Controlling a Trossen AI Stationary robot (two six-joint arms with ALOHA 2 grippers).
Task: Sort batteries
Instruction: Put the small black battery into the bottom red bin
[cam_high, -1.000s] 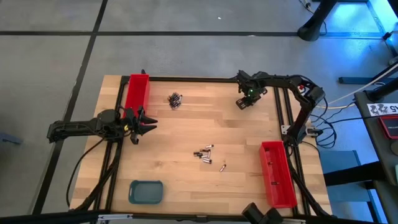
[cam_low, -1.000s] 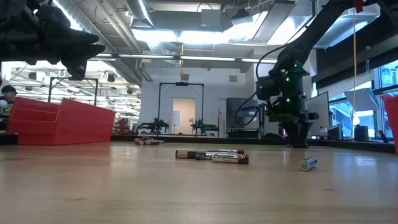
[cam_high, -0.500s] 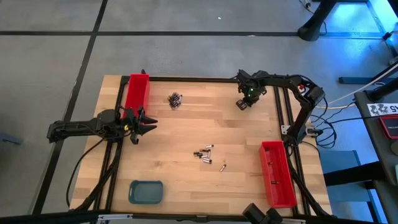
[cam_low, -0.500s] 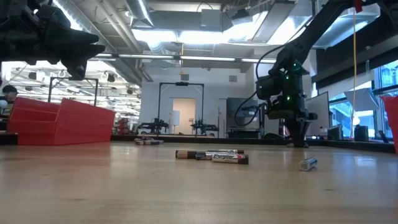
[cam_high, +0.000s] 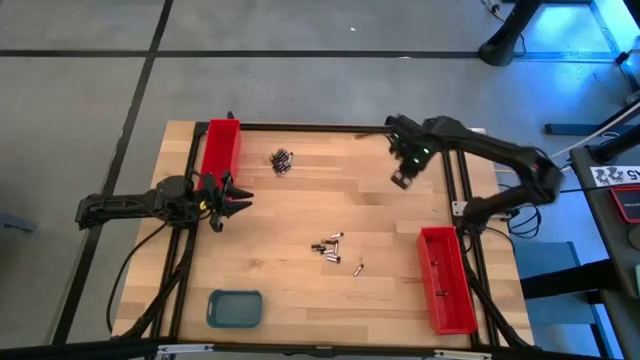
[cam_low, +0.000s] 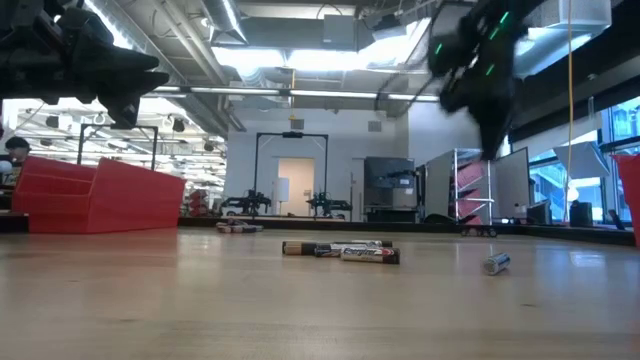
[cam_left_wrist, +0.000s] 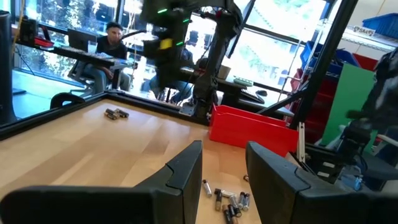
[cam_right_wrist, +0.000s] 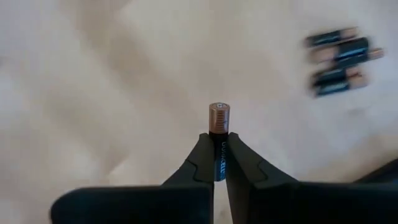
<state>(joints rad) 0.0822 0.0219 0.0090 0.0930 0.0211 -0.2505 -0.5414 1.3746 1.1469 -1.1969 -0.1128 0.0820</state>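
My right gripper (cam_high: 401, 180) hangs high over the table's far right part, pointing down, shut on one battery (cam_right_wrist: 219, 134) with a black body and a copper end. Loose batteries lie in a far cluster (cam_high: 282, 160), a middle cluster (cam_high: 328, 245) and singly (cam_high: 358, 267). My left gripper (cam_high: 236, 198) waits at the left, level and open, with nothing between its fingers (cam_left_wrist: 186, 168). My right gripper pinches the battery's black body (cam_right_wrist: 219, 155) between its two fingertips. The fingers come from above and lie along the battery. Its copper end (cam_right_wrist: 219, 115) sticks out beyond the tips, toward the table. The battery is lifted clear.
One long red tray (cam_high: 220, 148) lies at the far left, another (cam_high: 446, 280) at the near right. A blue-grey rounded tray (cam_high: 235, 308) sits at the near left. Bare wood lies between the clusters. A person sits in the room behind (cam_left_wrist: 113, 38).
My right gripper has risen well clear of the table and shifted a little toward the near and right edges, its arm swinging out to the right. The loose batteries lie as before.
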